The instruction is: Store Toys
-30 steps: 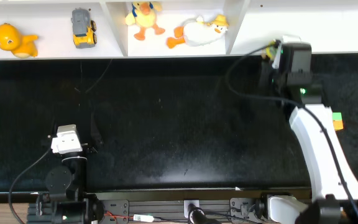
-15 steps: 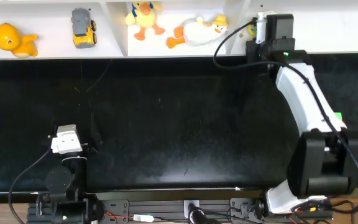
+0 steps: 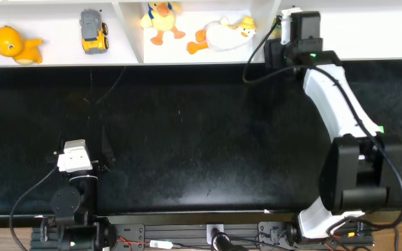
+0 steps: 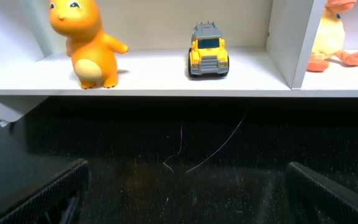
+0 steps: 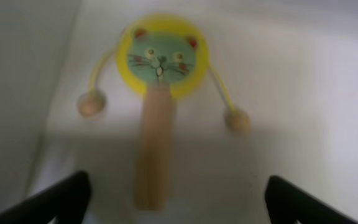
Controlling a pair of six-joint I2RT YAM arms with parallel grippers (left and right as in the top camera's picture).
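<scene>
Right wrist view: rattle drum (image 5: 158,87) lies on shelf (image 5: 303,93), right claw (image 5: 178,198) released; left claw (image 4: 188,196) released.

White shelf (image 4: 166,74) holds an upright orange figure (image 4: 86,43), yellow truck (image 4: 208,50), seated duck (image 3: 162,21), lying white duck (image 3: 225,35), and a flat cat-faced rattle (image 5: 157,93).
</scene>
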